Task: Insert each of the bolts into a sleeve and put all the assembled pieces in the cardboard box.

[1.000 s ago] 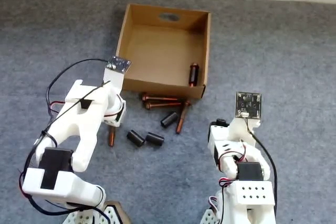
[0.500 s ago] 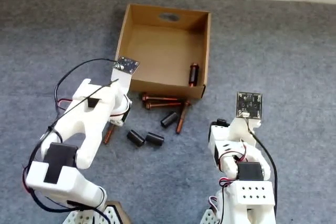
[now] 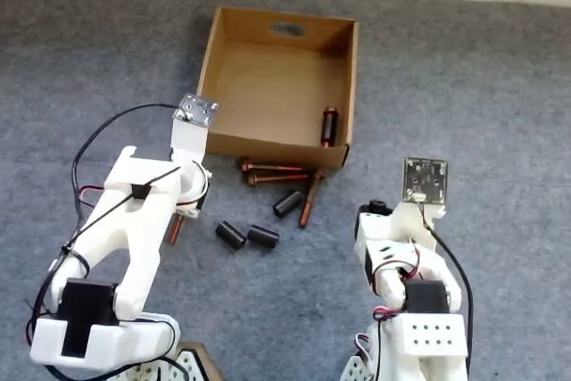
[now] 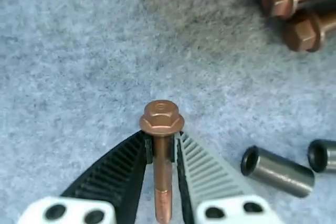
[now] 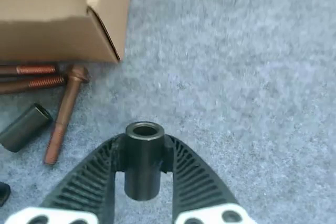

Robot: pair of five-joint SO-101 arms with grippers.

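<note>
My left gripper [image 4: 163,148] is shut on a copper bolt [image 4: 161,119], gripped just below its hex head, low over the carpet; in the high view this bolt [image 3: 176,227] pokes out under the left arm. My right gripper [image 5: 142,153] is shut on a black sleeve [image 5: 142,156] with its open end facing the camera. Three loose bolts [image 3: 272,166] [image 3: 278,178] [image 3: 309,200] lie in front of the cardboard box [image 3: 277,149]. Three black sleeves [image 3: 287,203] [image 3: 230,236] [image 3: 262,237] lie between the arms. One assembled piece [image 3: 328,126] rests inside the box near its right wall.
Everything sits on grey carpet. The box's corner [image 5: 105,35] stands close ahead of the right gripper, with a bolt [image 5: 63,111] and a sleeve [image 5: 23,128] beside it. Two sleeves [image 4: 277,171] [image 4: 323,156] lie close to the left gripper.
The left arm has swung a little, carrying the bolt slightly to the left. The right arm has stayed still with the sleeve.
</note>
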